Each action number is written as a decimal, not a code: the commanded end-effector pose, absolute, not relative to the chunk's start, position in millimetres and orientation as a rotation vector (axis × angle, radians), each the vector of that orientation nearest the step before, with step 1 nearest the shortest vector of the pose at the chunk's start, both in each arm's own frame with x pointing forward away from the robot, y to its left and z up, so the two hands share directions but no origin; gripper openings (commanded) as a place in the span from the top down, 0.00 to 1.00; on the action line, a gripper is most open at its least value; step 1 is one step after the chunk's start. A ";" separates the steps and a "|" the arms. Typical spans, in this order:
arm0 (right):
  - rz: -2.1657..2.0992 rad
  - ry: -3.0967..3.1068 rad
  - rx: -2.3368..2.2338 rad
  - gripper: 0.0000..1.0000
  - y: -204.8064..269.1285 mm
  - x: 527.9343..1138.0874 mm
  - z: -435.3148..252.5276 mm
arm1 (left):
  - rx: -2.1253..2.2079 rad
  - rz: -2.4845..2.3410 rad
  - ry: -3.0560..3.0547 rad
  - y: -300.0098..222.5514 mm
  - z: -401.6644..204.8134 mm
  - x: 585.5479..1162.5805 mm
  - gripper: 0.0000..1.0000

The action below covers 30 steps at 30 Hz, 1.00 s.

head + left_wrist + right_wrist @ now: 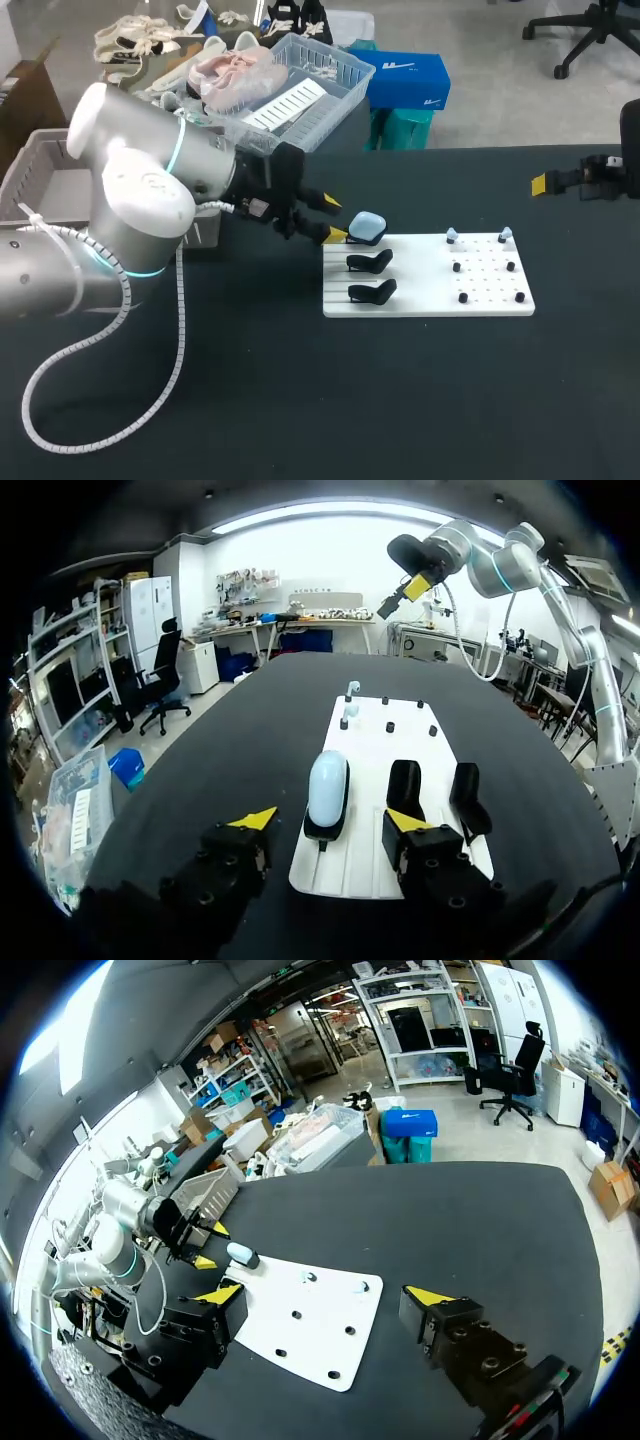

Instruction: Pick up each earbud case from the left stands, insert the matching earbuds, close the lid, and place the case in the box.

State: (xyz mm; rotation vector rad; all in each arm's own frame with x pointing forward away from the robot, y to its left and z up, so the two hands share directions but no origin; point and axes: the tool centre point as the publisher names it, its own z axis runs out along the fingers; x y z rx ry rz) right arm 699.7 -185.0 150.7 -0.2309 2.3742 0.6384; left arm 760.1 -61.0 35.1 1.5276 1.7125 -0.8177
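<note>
Bright, even overhead lighting with soft, faint shadows.

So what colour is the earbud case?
The earbud case is light blue; left wrist view shows it best.

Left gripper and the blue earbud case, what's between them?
Nothing: the stretch is bare. The left wrist view shows the blue earbud case on its black stand just ahead of the left gripper, fingers open.

My left arm [140, 190] hides most of the grey box [35, 165] behind it.
</note>
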 end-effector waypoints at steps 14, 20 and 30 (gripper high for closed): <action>0.638 2.375 -0.232 0.00 -185.1 700.0 150.5 | 1.520 -0.820 1.627 -86.8 25.2 770.2 0.38; 0.638 2.375 -0.232 0.00 -185.1 700.0 150.5 | 1.533 -0.825 1.623 -93.1 21.8 769.3 0.41; 0.638 2.375 -0.232 0.00 -185.1 700.0 150.5 | 1.541 -0.822 1.627 -99.5 18.0 773.0 0.49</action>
